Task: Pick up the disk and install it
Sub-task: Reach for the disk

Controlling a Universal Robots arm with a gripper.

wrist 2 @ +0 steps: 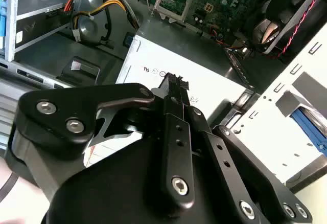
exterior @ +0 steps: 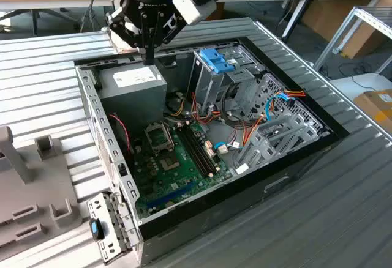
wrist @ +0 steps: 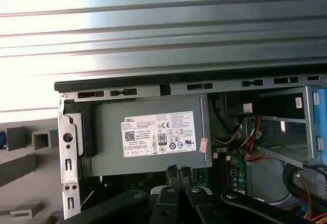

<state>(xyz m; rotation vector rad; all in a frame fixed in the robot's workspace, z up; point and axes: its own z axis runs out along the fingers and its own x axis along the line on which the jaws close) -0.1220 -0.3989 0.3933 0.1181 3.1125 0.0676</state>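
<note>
My gripper (exterior: 149,57) hangs over the back left corner of the open computer case (exterior: 110,176). It is just above the grey power supply (exterior: 131,87) with the white label. The black fingers (wrist 2: 173,83) are pressed together with nothing between them, as both wrist views show. Past the case's side wall, a bright blue strip (wrist 2: 309,124) lies among the grey fixture's blocks. It looks like the disk's rail, and the rest of it is hidden. The tall grey drive cage (exterior: 211,84) with a blue latch (exterior: 215,60) stands in the middle of the case.
The green motherboard (exterior: 177,164) fills the case floor, with red, orange and blue cables (exterior: 269,106) toward the exterior view's right. A grey fixture (exterior: 37,182) sits on the ribbed table (exterior: 37,72) at the exterior view's left. A metal bracket (exterior: 107,228) with a blue tab stands by the case's near corner.
</note>
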